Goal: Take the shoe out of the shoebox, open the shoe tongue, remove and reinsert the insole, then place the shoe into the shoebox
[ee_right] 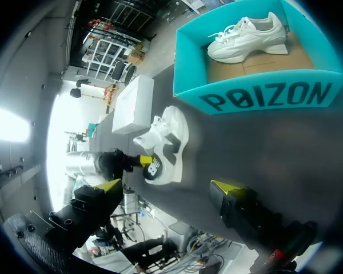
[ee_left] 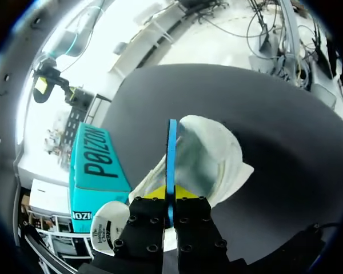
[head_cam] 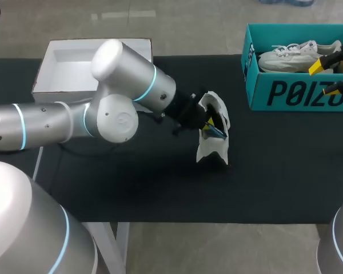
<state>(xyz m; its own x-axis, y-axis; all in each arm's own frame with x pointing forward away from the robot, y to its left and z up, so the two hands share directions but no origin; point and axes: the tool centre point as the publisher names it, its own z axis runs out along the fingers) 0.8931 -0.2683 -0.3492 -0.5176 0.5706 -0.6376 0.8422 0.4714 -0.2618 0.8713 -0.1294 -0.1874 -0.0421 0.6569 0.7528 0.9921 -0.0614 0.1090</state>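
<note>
A white shoe [head_cam: 215, 137] lies on the black table mat near the middle. My left gripper [head_cam: 208, 123] is in its opening, shut on the thin edge of a blue insole [ee_left: 171, 148] that stands out of the shoe [ee_left: 217, 154]. In the right wrist view the same shoe [ee_right: 167, 145] lies ahead of my open right gripper [ee_right: 167, 186], with the left gripper [ee_right: 138, 161] at its heel end. The teal shoebox [head_cam: 286, 94] stands at the back right with a second white shoe [head_cam: 297, 55] inside. My right gripper [head_cam: 326, 79] hovers open over the box's front right part.
A white box lid [head_cam: 68, 74] lies at the back left, behind my left arm [head_cam: 120, 103]. The teal shoebox [ee_right: 263, 97] sits close to the table's right edge. Bare black mat [head_cam: 160, 188] runs along the front of the table.
</note>
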